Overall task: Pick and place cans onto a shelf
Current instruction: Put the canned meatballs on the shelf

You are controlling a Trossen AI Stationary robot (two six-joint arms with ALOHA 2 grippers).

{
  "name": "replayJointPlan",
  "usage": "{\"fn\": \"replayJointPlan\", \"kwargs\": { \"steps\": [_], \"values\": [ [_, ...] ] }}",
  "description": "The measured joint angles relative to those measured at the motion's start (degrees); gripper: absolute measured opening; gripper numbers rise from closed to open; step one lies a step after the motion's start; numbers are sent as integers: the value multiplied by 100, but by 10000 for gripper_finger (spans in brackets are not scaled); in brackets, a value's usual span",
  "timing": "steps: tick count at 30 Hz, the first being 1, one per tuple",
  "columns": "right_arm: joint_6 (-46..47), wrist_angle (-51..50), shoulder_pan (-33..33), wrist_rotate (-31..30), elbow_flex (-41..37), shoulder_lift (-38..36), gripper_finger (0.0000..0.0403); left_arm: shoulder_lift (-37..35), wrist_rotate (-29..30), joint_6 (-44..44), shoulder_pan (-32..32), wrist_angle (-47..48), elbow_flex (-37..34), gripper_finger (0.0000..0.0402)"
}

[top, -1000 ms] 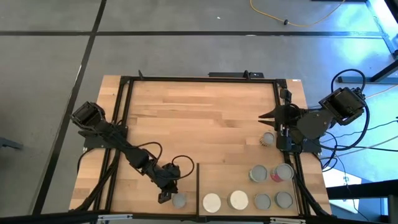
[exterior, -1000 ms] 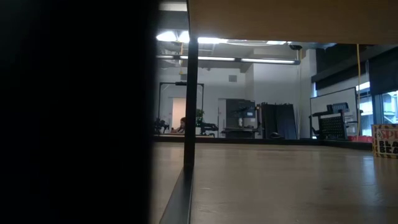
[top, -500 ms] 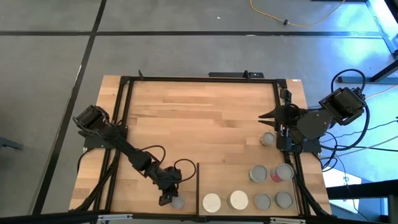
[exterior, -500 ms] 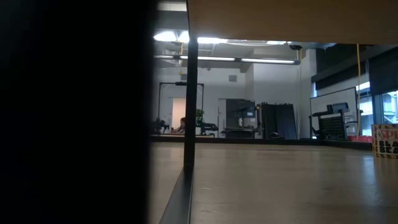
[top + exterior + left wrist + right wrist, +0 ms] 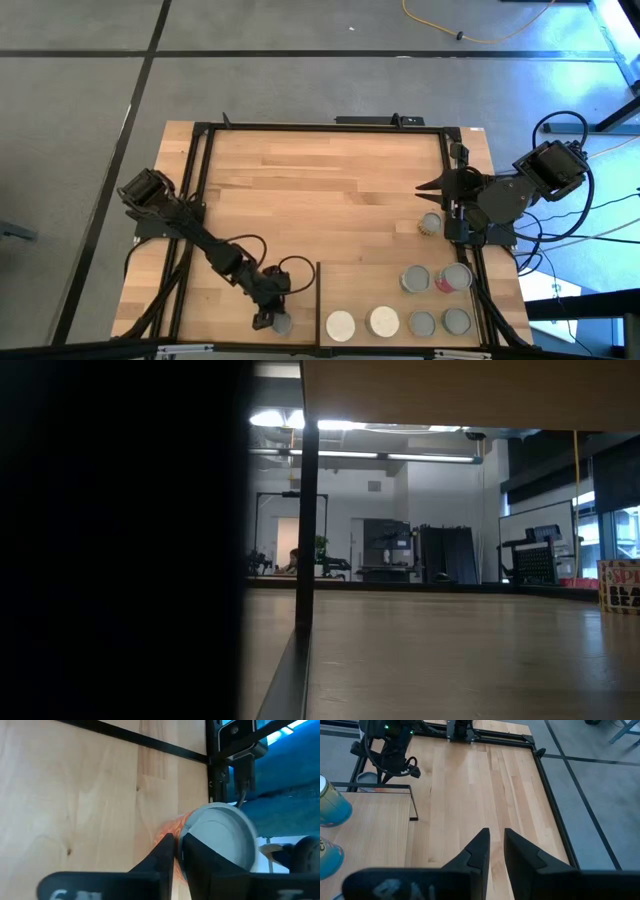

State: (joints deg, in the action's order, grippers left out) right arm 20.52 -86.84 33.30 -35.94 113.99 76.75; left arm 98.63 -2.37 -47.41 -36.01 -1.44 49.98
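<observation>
A grey-topped can (image 5: 285, 325) with an orange side (image 5: 172, 827) stands on the table at the near edge, just left of the shelf (image 5: 360, 292). My left gripper (image 5: 267, 321) slants down beside it, its fingers almost together (image 5: 178, 841) at the can's side. Several cans stand on the shelf, two of them whitish-topped (image 5: 341, 325) (image 5: 384, 321) and one with a pink side (image 5: 455, 277). One more can (image 5: 431, 222) stands on the table beyond the shelf. My right gripper (image 5: 425, 187) hangs raised at the right, slightly open and empty. My left gripper comes slanting down from the table's left and far side. One finger (image 5: 210, 865) stands in front of the can's side below its top rim (image 5: 192, 822). The can's rim is between the fingers, and I cannot tell whether that finger touches it.
A black frame (image 5: 200, 200) runs round the tabletop. The shelf's thin black strip (image 5: 318, 300) lies right of the left gripper's can. Bare wood (image 5: 320, 190) spreads over the table's far half. In the low view a dark mass (image 5: 120, 540) fills the left side.
My left gripper has edged a little toward the near edge and the can, and in the high view it now covers part of the can's left side. The can has shifted a little to the left.
</observation>
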Motion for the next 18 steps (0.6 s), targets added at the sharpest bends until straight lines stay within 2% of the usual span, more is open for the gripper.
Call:
{"fn": "replayJointPlan", "kwargs": {
  "steps": [3,8,12,15,18],
  "values": [
    [1,0,0,0,0,0,59,-2,-76,-7,78,44,-4,8],
    [1,1,-1,0,0,0,59,-140,-119,1,294,149,42,4],
    [1,1,-1,0,0,0,59,-411,-90,334,542,277,168,3],
    [-1,1,0,0,0,0,59,-734,-105,608,642,975,430,2],
    [-8,1,0,0,0,0,59,-1037,19,970,728,2306,867,2]
  ]
}}
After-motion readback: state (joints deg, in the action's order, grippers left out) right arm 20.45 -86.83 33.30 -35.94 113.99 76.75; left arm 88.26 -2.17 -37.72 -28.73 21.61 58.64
